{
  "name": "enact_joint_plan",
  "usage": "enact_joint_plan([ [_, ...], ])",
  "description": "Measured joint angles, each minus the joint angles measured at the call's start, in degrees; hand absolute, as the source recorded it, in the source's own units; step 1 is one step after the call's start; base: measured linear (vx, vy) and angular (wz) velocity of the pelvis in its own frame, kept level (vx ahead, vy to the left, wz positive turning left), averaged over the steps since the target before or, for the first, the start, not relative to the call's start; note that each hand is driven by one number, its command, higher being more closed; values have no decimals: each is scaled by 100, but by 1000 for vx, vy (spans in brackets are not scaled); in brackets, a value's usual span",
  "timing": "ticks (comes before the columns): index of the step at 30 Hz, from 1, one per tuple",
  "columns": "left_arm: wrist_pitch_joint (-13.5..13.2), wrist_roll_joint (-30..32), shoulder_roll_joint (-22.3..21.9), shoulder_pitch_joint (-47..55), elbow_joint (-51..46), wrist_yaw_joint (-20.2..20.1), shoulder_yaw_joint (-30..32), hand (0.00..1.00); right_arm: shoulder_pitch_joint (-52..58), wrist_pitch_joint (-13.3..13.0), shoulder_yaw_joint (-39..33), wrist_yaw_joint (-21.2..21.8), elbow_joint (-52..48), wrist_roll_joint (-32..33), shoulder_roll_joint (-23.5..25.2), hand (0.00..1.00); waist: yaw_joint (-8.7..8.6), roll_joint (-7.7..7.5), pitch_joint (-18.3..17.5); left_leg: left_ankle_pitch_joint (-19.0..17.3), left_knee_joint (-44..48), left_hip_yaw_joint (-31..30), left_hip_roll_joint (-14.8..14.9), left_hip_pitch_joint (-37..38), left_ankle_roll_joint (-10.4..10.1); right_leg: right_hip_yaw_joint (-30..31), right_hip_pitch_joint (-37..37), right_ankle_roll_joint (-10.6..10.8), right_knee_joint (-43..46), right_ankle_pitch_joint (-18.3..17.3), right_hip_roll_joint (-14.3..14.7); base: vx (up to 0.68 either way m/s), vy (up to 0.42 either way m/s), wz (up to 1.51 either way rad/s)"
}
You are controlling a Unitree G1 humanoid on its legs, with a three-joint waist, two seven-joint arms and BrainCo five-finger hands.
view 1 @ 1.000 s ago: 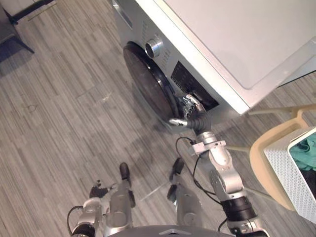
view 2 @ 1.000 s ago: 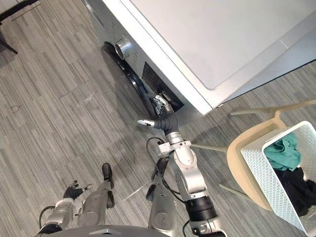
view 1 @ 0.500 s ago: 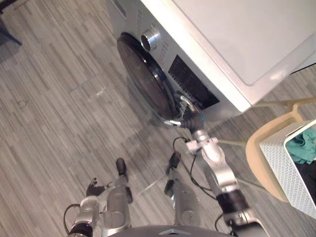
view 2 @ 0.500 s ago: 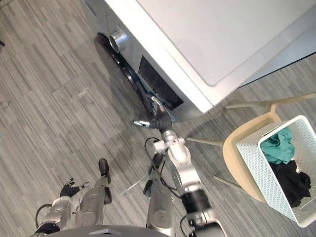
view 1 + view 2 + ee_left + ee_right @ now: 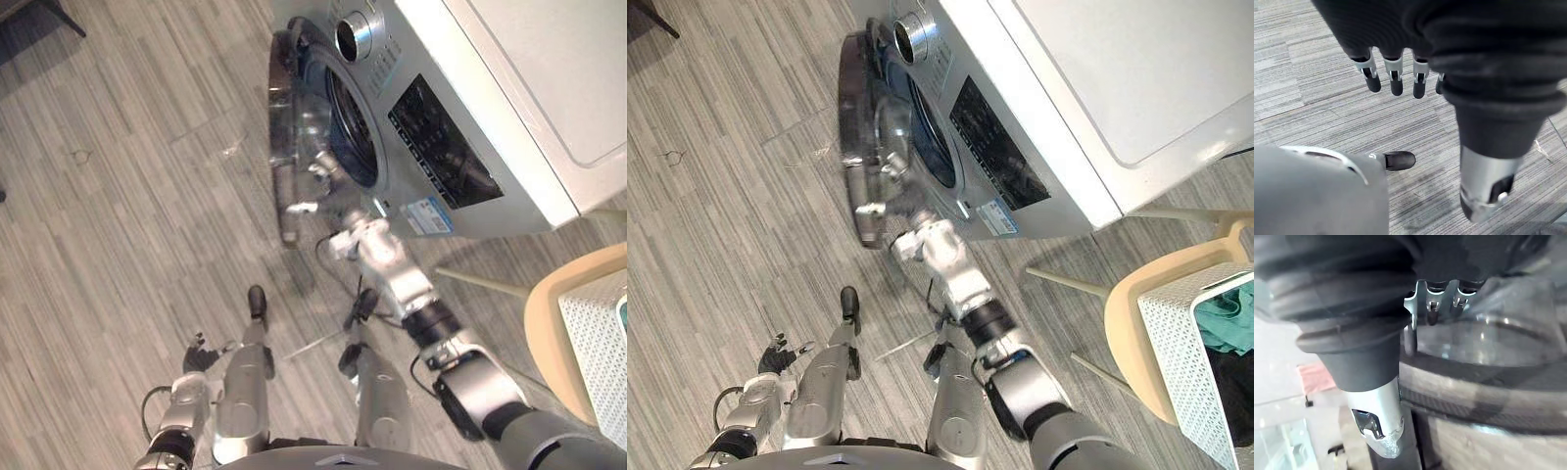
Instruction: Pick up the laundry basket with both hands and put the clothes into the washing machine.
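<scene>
The silver washing machine (image 5: pixel 509 117) stands at the upper right, its round glass door (image 5: pixel 294 127) swung partly out from the dark drum opening (image 5: pixel 355 132). My right hand (image 5: pixel 321 181) reaches up to the door's lower edge, fingers spread against its inner side and thumb held out; the right wrist view shows those fingers (image 5: pixel 1432 303) against the glass. The white perforated laundry basket (image 5: pixel 1185 362) sits on a chair at the far right, with teal clothes (image 5: pixel 1229 328) and dark ones inside. My left hand (image 5: pixel 1396 73) hangs low at the left, relaxed and holding nothing.
A beige chair (image 5: pixel 1132 323) with pale legs holds the basket, close to the machine's right corner. Grey wood-pattern floor (image 5: pixel 118 215) stretches to the left of the door. The machine's control knob (image 5: pixel 355 34) and dark display panel (image 5: pixel 431 137) sit above the opening.
The door was flat against the machine's front and has swung outward to the left with my right hand against its inner side. The camera has shifted, showing less of the basket.
</scene>
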Motion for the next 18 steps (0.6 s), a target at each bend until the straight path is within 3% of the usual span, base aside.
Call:
enact_joint_plan([
  [4, 30, 93, 24, 0, 8, 15, 48, 0, 544, -2, 985, 524, -471, 184, 332, 0, -71, -158, -17, 1, 0, 6, 11, 161, -2, 16, 185, 1, -17, -23, 12, 61, 15, 3],
  [7, 96, 144, 72, 3, 7, 20, 48, 0, 925, -9, 1163, 815, -560, 201, 628, 0, -103, -374, -138, -20, -7, 37, 14, 219, 22, 45, 230, 4, -15, -40, 13, 11, 7, 0],
  [10, 184, 350, 121, 65, -185, 15, -17, 0, 1643, -14, 902, 892, -1041, 190, 484, 0, -127, -581, -259, -52, -35, 101, 7, 346, 64, 110, 313, 7, -20, -40, 6, 7, 28, -3],
  [13, 221, 352, 165, 88, -426, 8, -66, 0, 2162, -21, 500, 895, -1425, 188, 277, 0, -244, -662, -312, -35, -92, 142, -1, 397, 64, 159, 317, 7, -37, -40, 8, 13, 13, -10],
  [18, 210, 335, 274, -250, -1267, 101, 59, 0, 3458, -36, -794, 894, -1852, 166, -109, 0, -452, -729, -524, -116, -107, 574, -4, 575, 11, 574, 263, 78, -188, 79, 58, 50, 13, -35],
])
